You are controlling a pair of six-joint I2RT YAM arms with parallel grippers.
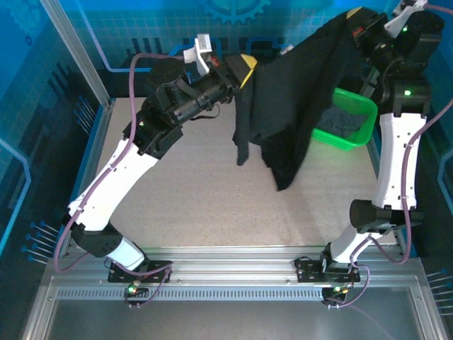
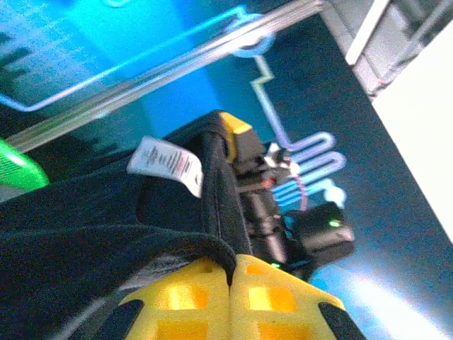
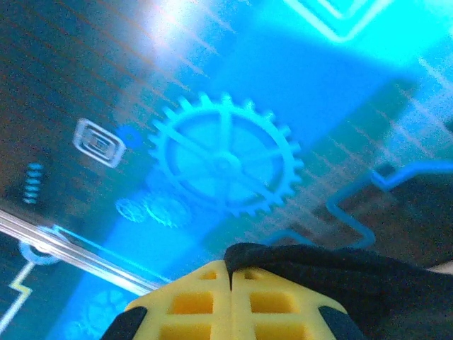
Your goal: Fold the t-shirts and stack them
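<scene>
Shirt-folding rig, quick look. Both arms have one black t-shirt [image 1: 297, 85] hoisted in the air between them, over the far right part of the table [image 1: 191, 184].

The left end effector [image 1: 248, 69] has its yellow fingers [image 2: 184, 301] squeezed together on one edge of the shirt. On the left wrist camera the cloth is bunched right at the tips, and a white tag [image 2: 166, 164] sticks out of the fabric a bit further along.

The right end effector [image 1: 352, 15] sits higher and further back, near the top right corner of the overhead view. It's also pinched tight on the fabric. Its own camera shows the fingers pressed flat against each other, with black cloth spilling off to the right of them.

So the shirt hangs slanted, high on the right and lower on the left. The loose parts dangle down toward the table, and I honestly can't tell if the lowest tip touches it.

Partly hidden behind the hanging cloth there's a green basket [image 1: 343, 140] on the right side of the table, with some dark cloth [image 1: 343, 120] inside. The backdrop is blue with a big gear graphic [image 3: 225, 161].
</scene>
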